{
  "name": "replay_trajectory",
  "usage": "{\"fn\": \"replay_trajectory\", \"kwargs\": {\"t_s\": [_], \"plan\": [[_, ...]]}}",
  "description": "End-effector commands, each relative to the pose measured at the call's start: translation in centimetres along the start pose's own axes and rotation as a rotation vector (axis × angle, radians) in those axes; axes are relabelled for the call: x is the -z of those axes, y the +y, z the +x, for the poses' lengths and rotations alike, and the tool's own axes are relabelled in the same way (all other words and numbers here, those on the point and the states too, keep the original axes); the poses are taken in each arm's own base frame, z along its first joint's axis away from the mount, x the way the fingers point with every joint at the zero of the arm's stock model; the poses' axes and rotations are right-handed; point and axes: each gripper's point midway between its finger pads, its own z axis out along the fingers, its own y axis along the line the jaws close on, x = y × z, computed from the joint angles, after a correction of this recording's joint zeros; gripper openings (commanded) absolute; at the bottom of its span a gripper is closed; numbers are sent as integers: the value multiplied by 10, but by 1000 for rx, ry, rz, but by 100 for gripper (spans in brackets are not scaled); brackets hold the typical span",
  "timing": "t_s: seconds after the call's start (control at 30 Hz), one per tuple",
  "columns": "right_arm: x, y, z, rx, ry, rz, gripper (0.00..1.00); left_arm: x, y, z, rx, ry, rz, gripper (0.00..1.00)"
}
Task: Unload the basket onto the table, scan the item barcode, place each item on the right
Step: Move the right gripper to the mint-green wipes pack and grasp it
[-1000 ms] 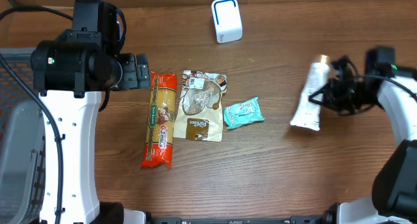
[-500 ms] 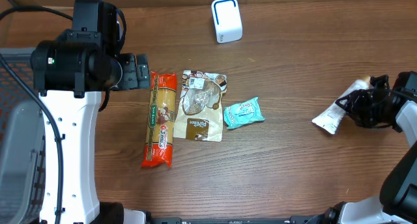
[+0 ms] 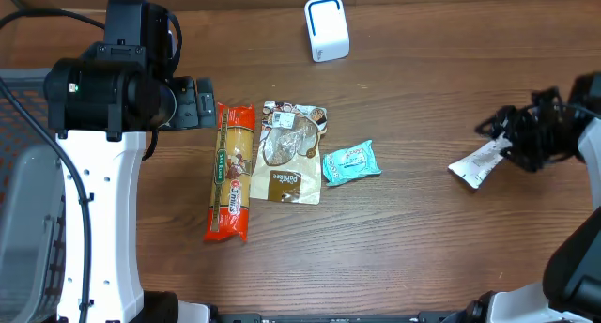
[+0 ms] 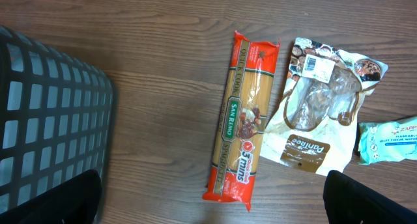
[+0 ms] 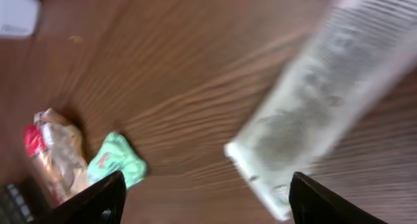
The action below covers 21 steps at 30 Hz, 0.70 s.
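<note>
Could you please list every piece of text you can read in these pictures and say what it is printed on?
"SAN REMO": on the pasta packet, running along its length.
"3 mins": same packet, near its lower end.
"FLUSHABLE": apparently, on the teal wipes pack; its other lines are too small to read.
Brown pouch: white brand word, not surely readable.
White tube: print blurred, unreadable.

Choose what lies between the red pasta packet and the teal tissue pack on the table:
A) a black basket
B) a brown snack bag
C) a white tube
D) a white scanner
B: in the overhead view the brown snack bag lies between the pasta packet and the teal pack.
</note>
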Motion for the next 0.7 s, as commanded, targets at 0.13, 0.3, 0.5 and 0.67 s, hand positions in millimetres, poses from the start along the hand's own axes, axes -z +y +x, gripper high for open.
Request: {"fn": "replay_trajectory", "kwargs": {"t_s": [0.13, 0.3, 0.5, 0.67], "plan": [[-14, 90, 33, 272, 77, -75, 99, 1, 4, -1, 11, -7, -14, 100], [-54, 122, 69, 450, 167, -79, 98, 1, 4, -1, 11, -7, -14, 100], [-95, 146, 105, 621, 230, -12, 92, 1, 4, -1, 11, -7, -14, 100], [-123, 155, 123, 718, 182, 147, 90, 1, 4, -1, 11, -7, -14, 100]]}}
